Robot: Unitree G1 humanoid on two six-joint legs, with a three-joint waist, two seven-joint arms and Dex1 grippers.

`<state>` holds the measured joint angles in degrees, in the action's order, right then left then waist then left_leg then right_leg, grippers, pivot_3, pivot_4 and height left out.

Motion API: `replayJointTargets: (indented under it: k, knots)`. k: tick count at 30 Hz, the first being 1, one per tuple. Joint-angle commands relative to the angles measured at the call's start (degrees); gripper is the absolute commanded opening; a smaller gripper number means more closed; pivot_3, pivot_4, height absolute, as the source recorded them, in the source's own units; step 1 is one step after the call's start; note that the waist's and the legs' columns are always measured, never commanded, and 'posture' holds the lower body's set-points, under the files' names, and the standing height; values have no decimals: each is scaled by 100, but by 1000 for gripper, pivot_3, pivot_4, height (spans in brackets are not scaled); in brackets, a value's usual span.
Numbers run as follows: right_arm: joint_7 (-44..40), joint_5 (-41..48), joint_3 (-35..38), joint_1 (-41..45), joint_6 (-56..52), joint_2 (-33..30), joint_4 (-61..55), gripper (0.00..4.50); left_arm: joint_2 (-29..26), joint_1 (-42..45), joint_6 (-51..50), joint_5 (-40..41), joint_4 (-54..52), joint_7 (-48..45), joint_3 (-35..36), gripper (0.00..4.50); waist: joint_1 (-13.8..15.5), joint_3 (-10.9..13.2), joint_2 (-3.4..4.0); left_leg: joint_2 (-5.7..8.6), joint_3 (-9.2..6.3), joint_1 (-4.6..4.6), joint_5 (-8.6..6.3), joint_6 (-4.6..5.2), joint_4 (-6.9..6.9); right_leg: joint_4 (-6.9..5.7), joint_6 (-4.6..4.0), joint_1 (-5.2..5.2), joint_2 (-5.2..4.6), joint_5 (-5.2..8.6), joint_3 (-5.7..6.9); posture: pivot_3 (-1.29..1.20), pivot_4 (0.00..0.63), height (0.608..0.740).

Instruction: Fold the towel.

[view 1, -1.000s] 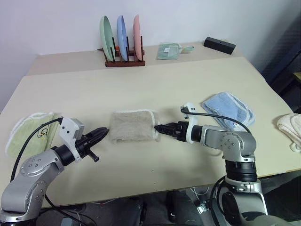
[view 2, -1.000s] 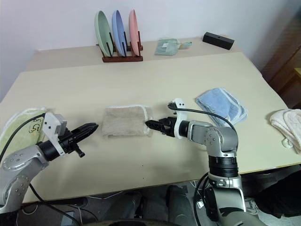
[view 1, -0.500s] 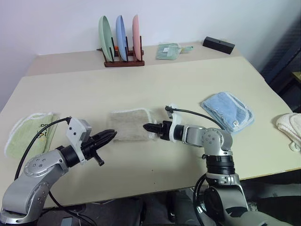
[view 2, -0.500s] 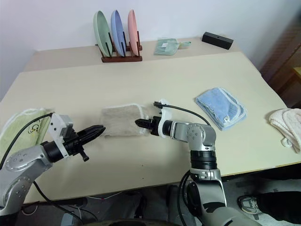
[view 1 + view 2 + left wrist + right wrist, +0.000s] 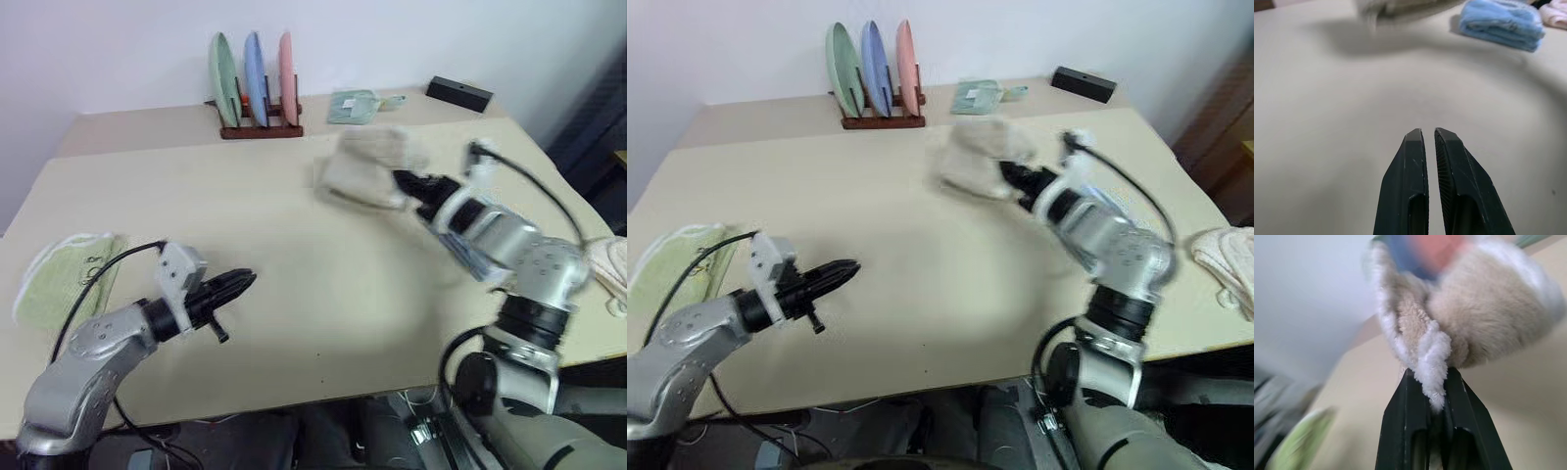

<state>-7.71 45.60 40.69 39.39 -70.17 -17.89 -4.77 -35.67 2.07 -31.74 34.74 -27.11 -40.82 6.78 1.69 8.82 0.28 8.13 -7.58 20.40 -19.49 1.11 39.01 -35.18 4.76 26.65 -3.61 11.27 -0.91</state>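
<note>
The right tool (image 5: pixel 1429 382) pinches the towel (image 5: pixel 367 168) by its white edge, bunched and lifted clear of the surface (image 5: pixel 323 284), whose middle lies bare. A second ago the towel lay flat there. The left tool (image 5: pixel 245 282) hovers, closed and empty.

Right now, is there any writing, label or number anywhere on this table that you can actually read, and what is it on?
None can be read.
Light green towel: a dark embroidered mark near its edge, too small and blurred to make out.
Black box at the far edge: no legible label.
Beige towel pinched in the right gripper: no text visible.
Plates in the rack: plain.
</note>
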Motion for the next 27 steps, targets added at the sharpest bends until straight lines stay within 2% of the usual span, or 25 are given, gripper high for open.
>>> replayJointTargets:
  k: [1, 4, 10, 20, 23, 27]
  knots:
    - [805, 333, 1155, -134, -309, -313, -431, 65, 69, 430, 205, -152, 412, -269, -294, 356, 7, -1, 2, 0, 5, 0, 0, 0, -1, 1, 0, 1, 0, 0, -3, 0, 150, 740]
    - [1430, 439, 1924, -573, -663, -218, -692, 65, 172, 846, 352, -315, 817, -448, -549, 356, -11, -3, 0, -8, 8, -6, 0, 0, -5, -1, 0, 1, 4, 0, -6, 0, 150, 740]
    - [2123, 690, 2552, -813, -1138, 36, -928, 65, 305, 1044, 372, -371, 1017, -570, -688, 356, -138, -4, 12, -10, 26, -7, 0, 1, -6, -9, 1, 7, 5, -1, -26, 0, 150, 740]
    - [1820, 457, 1719, -1320, -729, -313, -881, 65, 447, 970, 451, -515, 1052, -593, -801, 356, -96, -4, 12, -8, 26, -6, -2, 6, -1, -6, 1, 3, 4, -1, -24, 0, 150, 740]
    - [1600, 517, 1572, -1441, -520, -489, -937, 1070, 476, 889, 459, -530, 1006, -576, -762, 356, -99, -4, 12, -9, 25, -6, -2, 5, -2, -6, 1, 4, 4, -1, -24, 0, 150, 740]
    - [1509, 355, 1338, -1551, -91, -718, -1091, 3050, 460, 744, 460, -521, 933, -582, -708, 356, -94, -4, 12, -9, 26, -6, -2, 5, -2, -6, 1, 4, 4, -1, -24, 0, 150, 740]
